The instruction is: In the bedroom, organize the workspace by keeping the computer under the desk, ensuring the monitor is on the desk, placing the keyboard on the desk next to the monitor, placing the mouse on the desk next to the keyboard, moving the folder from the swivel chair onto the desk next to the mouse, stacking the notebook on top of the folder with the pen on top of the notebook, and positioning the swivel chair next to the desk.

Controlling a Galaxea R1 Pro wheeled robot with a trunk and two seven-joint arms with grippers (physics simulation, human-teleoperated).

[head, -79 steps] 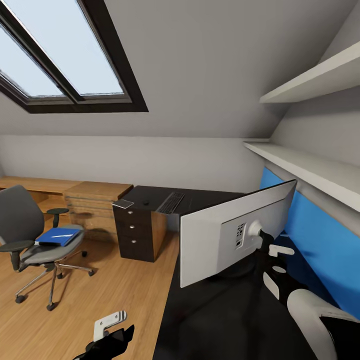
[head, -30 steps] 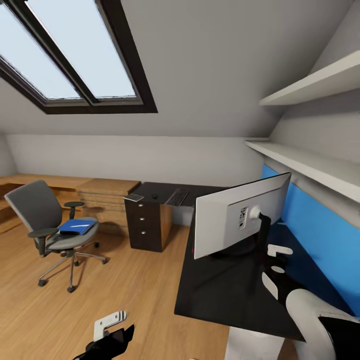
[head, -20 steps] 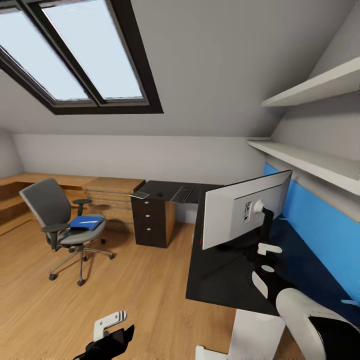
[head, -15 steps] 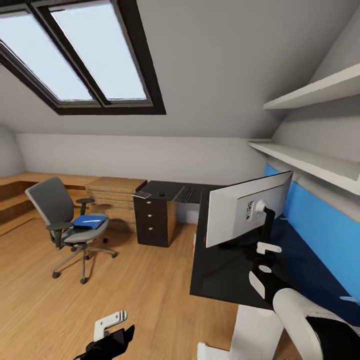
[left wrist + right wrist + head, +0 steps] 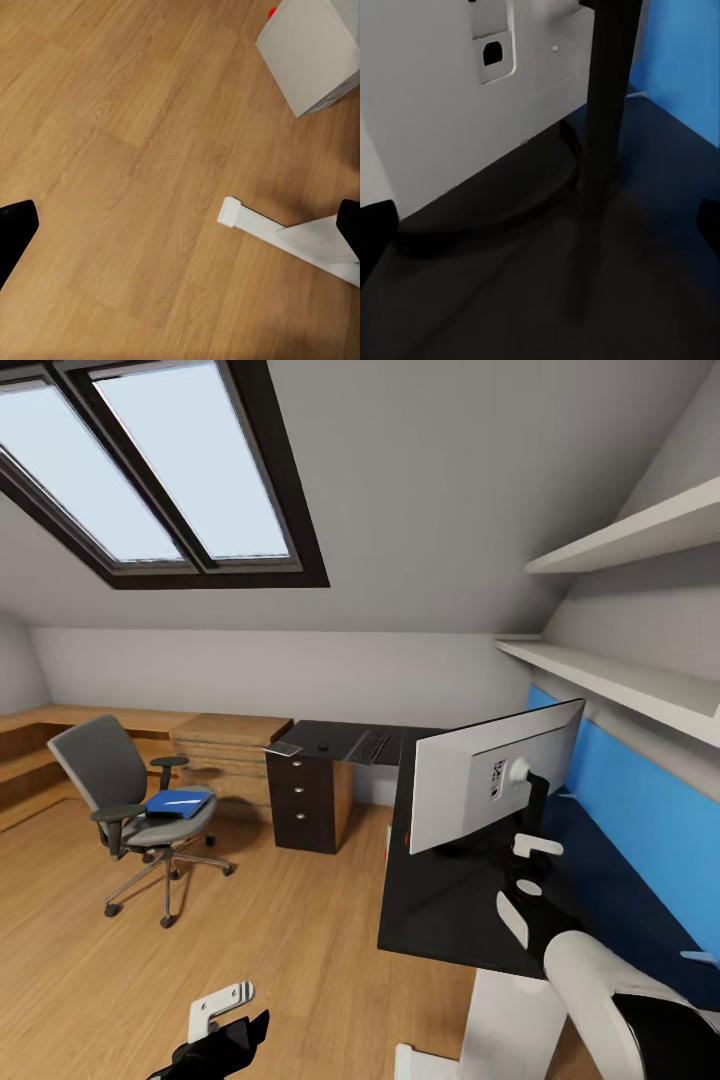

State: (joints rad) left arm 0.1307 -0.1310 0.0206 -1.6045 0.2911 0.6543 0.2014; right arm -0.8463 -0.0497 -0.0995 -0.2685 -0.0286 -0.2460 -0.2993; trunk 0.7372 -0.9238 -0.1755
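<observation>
The monitor (image 5: 480, 785) stands on the black desk (image 5: 440, 915) with its pale back towards me. My right gripper (image 5: 525, 882) is open just behind its black stand (image 5: 606, 97), not touching it. The keyboard (image 5: 368, 747), the mouse (image 5: 322, 746) and the grey notebook (image 5: 283, 748) lie on the desk's far wing. At the left, the swivel chair (image 5: 95, 775) carries the blue folder (image 5: 178, 804) with the white pen (image 5: 184, 799) on it. My left gripper (image 5: 220, 1015) hangs open over the floor. The grey computer (image 5: 311, 52) with its red light sits on the floor by the desk.
A dark three-drawer unit (image 5: 305, 805) holds up the desk's far wing, next to a light wooden cabinet (image 5: 225, 755). The desk's white leg (image 5: 510, 1020) and its foot (image 5: 281, 236) are close in front of me. Two wall shelves (image 5: 620, 685) overhang the desk. Wooden floor (image 5: 250, 930) lies between me and the chair.
The camera has drawn back and swung, so the desk's near end, its white leg and the whole chair now show. My right gripper stays behind the monitor's stand. Almost nothing differs from half a second ago.
</observation>
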